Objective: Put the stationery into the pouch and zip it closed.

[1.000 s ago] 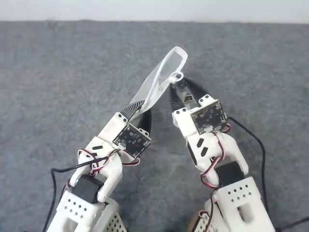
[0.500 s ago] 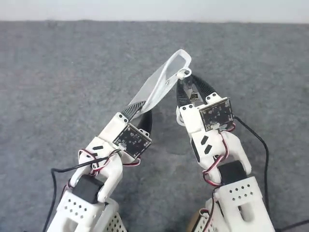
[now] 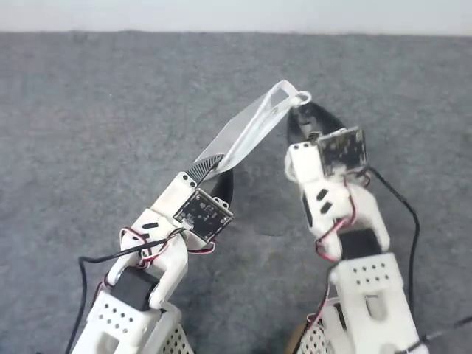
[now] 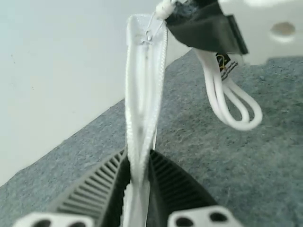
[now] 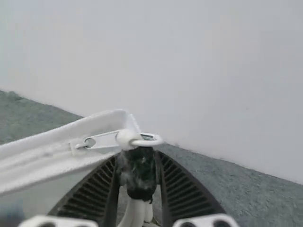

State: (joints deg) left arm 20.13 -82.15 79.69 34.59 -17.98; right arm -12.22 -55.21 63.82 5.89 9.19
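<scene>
A white translucent pouch [image 3: 247, 129] hangs above the grey table, stretched slantwise between both arms. My left gripper [image 3: 209, 167] is shut on its near end; in the left wrist view the pouch [image 4: 144, 94] rises from between the ribbed fingers [image 4: 109, 189], zipper edge facing the camera. My right gripper [image 3: 302, 112] is shut on the zipper pull [image 3: 299, 97] at the pouch's far end. In the right wrist view the pull [image 5: 128, 138] with its ring sits just above the gripper [image 5: 137, 175], beside the pouch [image 5: 57, 151]. A white cord loop [image 4: 232, 104] dangles below the right gripper. The pouch's contents are hidden.
The grey felt mat [image 3: 88, 118] covers the table all around, with a pale wall [image 3: 236, 15] beyond its far edge. Both arm bases [image 3: 140, 324] stand at the near edge.
My right gripper has moved right and away with the zipper pull, reaching the pouch's far end. The pouch is pulled flatter and longer. The left arm has stayed still.
</scene>
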